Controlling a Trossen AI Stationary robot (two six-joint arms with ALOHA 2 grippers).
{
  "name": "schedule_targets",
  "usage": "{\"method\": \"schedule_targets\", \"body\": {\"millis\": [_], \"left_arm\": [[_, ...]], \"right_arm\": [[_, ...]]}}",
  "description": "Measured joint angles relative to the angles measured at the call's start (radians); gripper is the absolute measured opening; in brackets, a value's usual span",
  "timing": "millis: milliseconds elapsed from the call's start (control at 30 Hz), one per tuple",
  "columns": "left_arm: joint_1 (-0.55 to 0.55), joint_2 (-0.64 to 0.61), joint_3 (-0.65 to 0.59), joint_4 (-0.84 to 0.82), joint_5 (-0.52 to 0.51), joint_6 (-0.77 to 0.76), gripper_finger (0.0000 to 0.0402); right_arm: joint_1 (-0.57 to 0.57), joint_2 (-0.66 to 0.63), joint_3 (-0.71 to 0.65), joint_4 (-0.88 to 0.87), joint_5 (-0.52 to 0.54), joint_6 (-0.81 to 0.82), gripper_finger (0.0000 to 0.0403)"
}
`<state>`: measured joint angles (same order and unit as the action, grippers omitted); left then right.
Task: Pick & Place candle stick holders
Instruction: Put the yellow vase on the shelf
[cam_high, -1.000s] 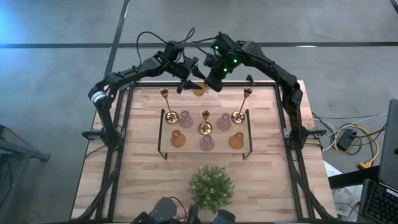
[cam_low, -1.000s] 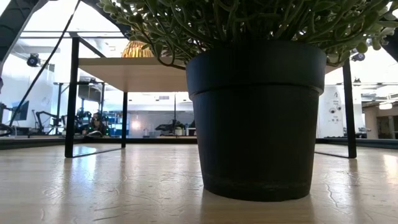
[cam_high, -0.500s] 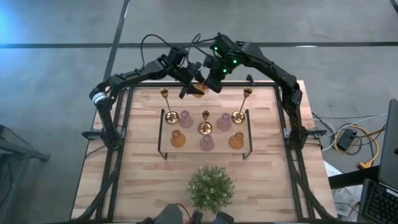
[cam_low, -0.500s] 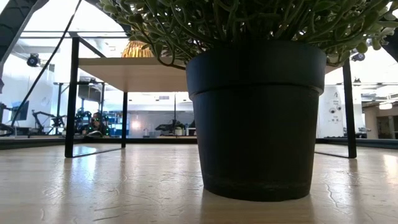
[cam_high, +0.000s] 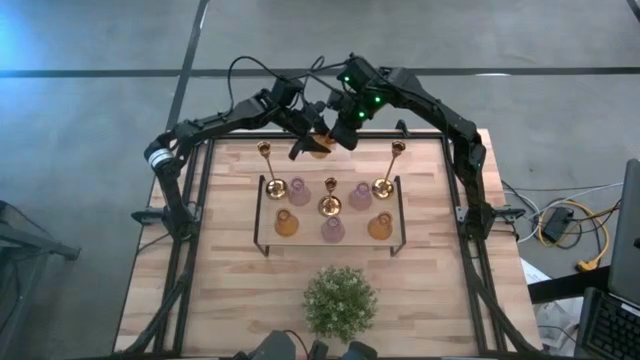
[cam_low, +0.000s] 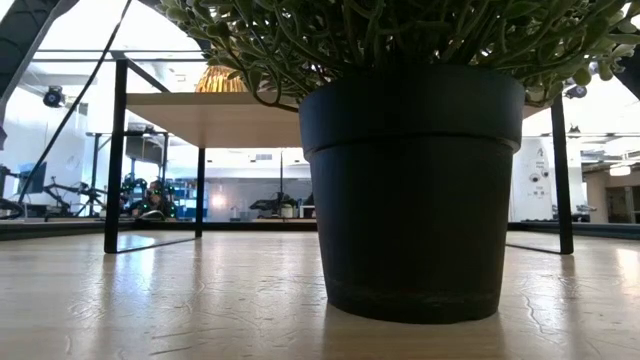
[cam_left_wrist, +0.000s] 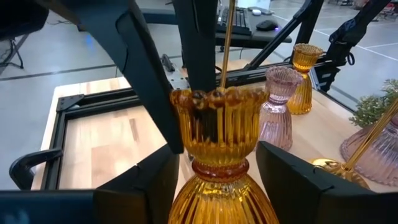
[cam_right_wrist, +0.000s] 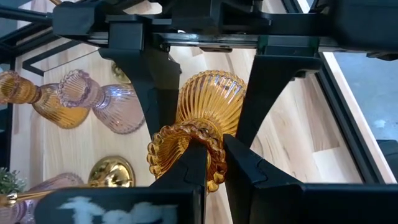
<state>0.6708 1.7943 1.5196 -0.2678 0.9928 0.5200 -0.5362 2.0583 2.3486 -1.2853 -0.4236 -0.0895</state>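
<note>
The right gripper (cam_right_wrist: 208, 163) was clamped shut on the scalloped rim of a ribbed amber-orange glass candle holder (cam_right_wrist: 199, 124), held in the air above the far edge of the wooden table (cam_high: 230, 285). The left gripper (cam_left_wrist: 214, 180) straddled the same holder lower down, at its narrow neck, one dark finger on each side; whether those fingers (cam_left_wrist: 298, 180) pressed the glass could not be told. From above, both grippers met over this holder (cam_high: 318, 143), behind a low black-framed shelf (cam_high: 262, 215). On that shelf stood the other pieces: two pink-lilac ribbed glass holders (cam_high: 298, 191), a third pink one at the front, two more amber ones (cam_high: 287, 223) and three slim brass sticks on round bases (cam_high: 330, 204). The wrist cameras alone showed the two grips; the level camera showed only parts of the arms, the black pot (cam_low: 412, 190) of a bushy green plant (cam_high: 340, 302) and the shelf's underside with one amber holder on top.
</note>
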Motion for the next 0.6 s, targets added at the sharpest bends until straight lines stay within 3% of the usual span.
{"method": "schedule_targets", "body": {"millis": [600], "left_arm": [[-0.012,0.000,0.001,-0.002,-0.029,-0.008,0.0143]], "right_arm": [[0.002,0.000,0.000,-0.037,0.003,-0.014,0.0019]]}}
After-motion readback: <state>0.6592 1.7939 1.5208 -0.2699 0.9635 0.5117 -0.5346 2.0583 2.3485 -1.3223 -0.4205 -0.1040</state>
